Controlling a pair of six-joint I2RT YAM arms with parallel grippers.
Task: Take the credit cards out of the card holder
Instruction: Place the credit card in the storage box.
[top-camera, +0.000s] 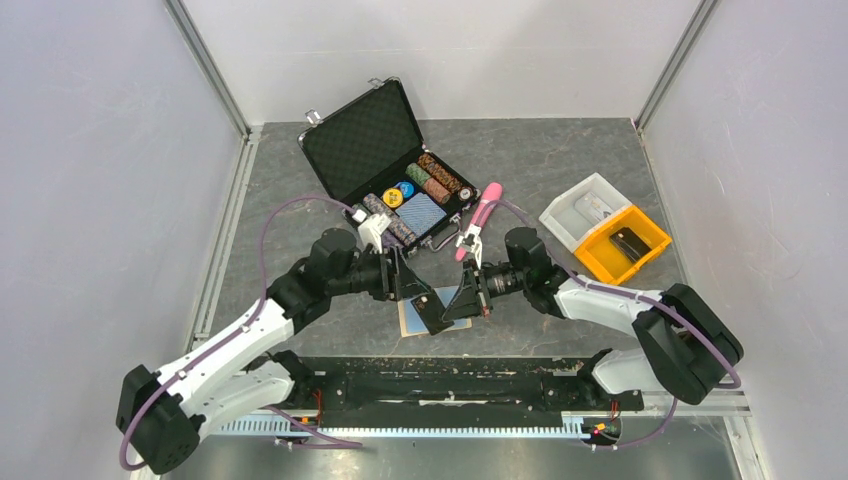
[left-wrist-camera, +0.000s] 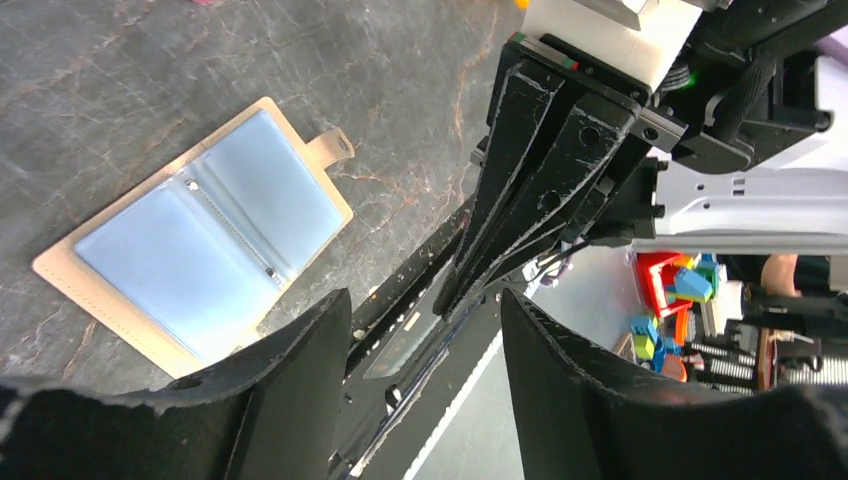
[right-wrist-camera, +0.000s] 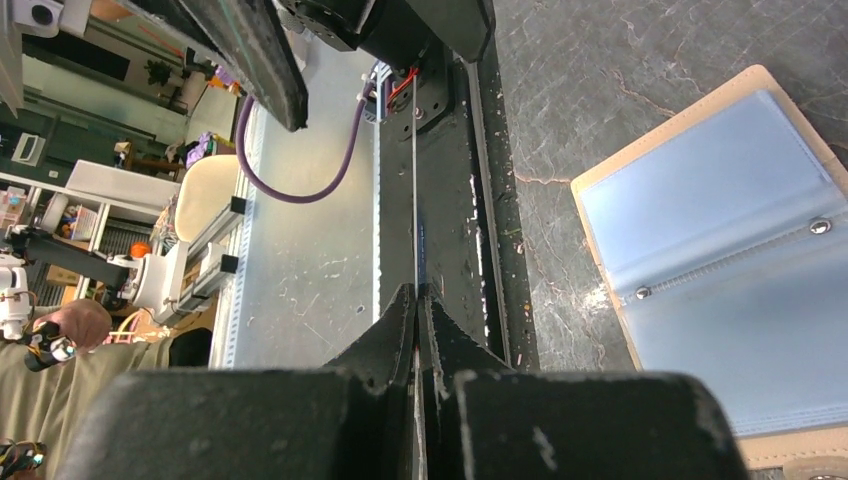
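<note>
Right claw clenches one thin card edge-on; left claw stands released, straddling it. One holder lies open beside the card; tan rim, pale-blue inside.

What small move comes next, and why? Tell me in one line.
Probably close the left gripper on the credit card: it stands open around the card, while the right gripper is shut on its edge, so the right alone holds it, apart from the open card holder.
</note>
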